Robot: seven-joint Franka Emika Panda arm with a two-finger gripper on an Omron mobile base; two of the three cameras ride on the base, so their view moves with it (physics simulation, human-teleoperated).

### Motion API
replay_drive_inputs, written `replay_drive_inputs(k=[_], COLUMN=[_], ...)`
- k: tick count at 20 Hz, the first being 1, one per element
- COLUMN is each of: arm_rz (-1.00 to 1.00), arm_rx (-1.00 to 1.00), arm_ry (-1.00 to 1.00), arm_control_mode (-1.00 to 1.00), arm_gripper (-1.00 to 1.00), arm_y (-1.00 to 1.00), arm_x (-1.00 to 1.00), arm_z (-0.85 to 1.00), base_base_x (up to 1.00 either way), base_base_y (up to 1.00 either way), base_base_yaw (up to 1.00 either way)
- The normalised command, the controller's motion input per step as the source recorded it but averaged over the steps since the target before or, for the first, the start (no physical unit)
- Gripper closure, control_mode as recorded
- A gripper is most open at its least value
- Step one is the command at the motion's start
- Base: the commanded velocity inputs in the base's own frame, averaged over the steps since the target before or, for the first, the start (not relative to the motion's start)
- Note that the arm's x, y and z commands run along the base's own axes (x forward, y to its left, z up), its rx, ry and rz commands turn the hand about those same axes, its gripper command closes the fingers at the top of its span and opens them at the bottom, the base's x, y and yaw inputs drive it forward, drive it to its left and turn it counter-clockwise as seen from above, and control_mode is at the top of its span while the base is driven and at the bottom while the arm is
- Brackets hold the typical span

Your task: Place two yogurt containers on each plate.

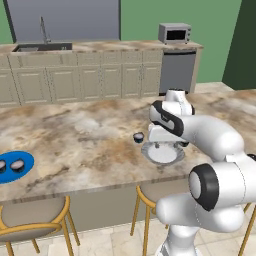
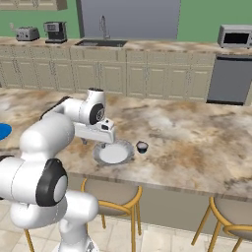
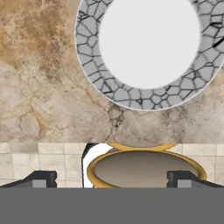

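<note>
Yogurt cup (image 1: 138,136) sits on the marble counter (image 1: 85,135) just beside the grey-white plate (image 1: 161,154), apart from the fingers. Two more yogurt cups (image 1: 18,165) rest on the blue plate (image 1: 25,161), well away at the counter's far end. The gripper (image 3: 112,178) hangs over the grey-white plate's near rim, its fingertips (image 3: 41,178) spread wide and holding nothing. In the hand view a round stool seat (image 3: 140,168) shows between the fingertips, below the counter edge.
</note>
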Motion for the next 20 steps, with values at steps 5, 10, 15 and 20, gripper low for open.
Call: replay_drive_inputs(k=[5, 10, 15, 20], arm_rz=[0.0, 0.0, 0.13, 0.19], arm_rx=[0.0, 0.0, 0.0, 0.0], arm_ry=[0.0, -0.01, -0.06, -0.14], arm_control_mode=[-1.0, -1.0, -1.0, -1.0], arm_gripper=[-1.0, -1.0, -1.0, -1.0], arm_y=[0.0, 0.0, 0.05, 0.17], arm_x=[0.11, 0.54, 0.56, 0.37], arm_z=[-0.01, 0.01, 0.05, 0.03], base_base_x=[0.0, 0.0, 0.0, 0.0], base_base_y=[0.0, 0.0, 0.0, 0.0], base_base_yaw=[0.0, 0.0, 0.0, 0.0])
